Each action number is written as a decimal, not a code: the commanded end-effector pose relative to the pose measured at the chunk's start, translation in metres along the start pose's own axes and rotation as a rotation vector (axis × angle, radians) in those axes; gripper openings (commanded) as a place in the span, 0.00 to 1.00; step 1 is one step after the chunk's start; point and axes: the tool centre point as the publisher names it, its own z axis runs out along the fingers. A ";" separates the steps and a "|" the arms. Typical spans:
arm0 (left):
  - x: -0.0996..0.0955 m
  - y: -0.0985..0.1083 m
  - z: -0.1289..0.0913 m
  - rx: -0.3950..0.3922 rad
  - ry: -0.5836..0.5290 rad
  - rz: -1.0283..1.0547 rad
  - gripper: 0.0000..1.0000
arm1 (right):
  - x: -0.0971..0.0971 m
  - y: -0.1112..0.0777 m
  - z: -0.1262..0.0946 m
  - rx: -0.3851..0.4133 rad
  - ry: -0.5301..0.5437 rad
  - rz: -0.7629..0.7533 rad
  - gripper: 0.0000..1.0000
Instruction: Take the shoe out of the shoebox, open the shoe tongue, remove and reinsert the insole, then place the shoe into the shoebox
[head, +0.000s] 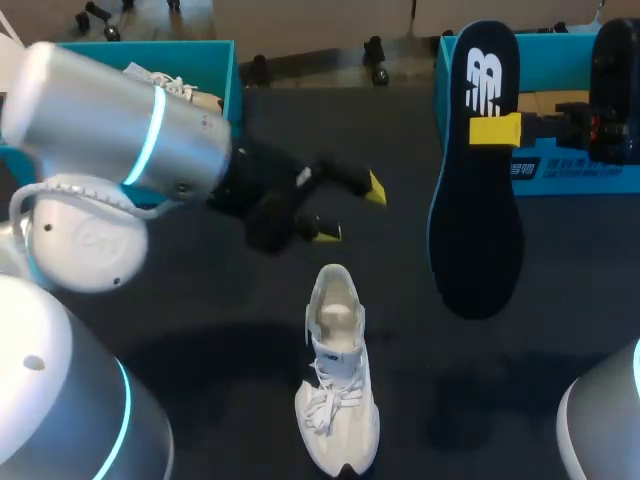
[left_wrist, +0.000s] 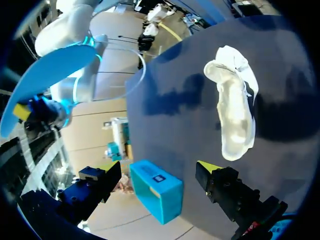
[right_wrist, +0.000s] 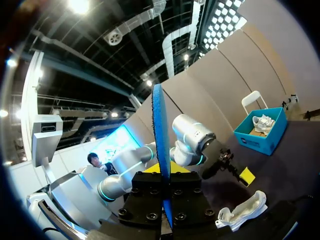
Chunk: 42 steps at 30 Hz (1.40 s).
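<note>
Your right gripper (head: 497, 130), clenched on the dark blue foam insole (head: 478, 210), holds it right of the white laced sneaker (head: 338, 380), long axes parallel near-to-far.

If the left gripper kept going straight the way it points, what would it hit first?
Likely the table top; depth is unclear.

The left arm (head: 120, 140) covers most of the left shoebox (head: 218, 62), so the second shoe (head: 168, 82) inside it shows only as laces and a bit of upper. The right shoebox (head: 570, 178) runs off the head view's side edge and sits partly behind the insole (head: 480, 230). Of the right gripper (head: 495, 130) one yellow tip shows there; the other lies hidden behind the insole
</note>
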 end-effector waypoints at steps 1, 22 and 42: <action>-0.003 0.012 -0.018 0.020 -0.221 -0.019 1.00 | -0.002 0.001 0.002 0.001 0.002 0.000 0.00; -0.013 0.032 -0.024 0.023 -0.335 0.064 1.00 | -0.002 0.001 0.002 0.001 0.002 0.000 0.00; -0.011 0.067 -0.036 0.065 -0.536 0.083 1.00 | -0.037 0.015 -0.006 -0.005 0.017 0.098 0.00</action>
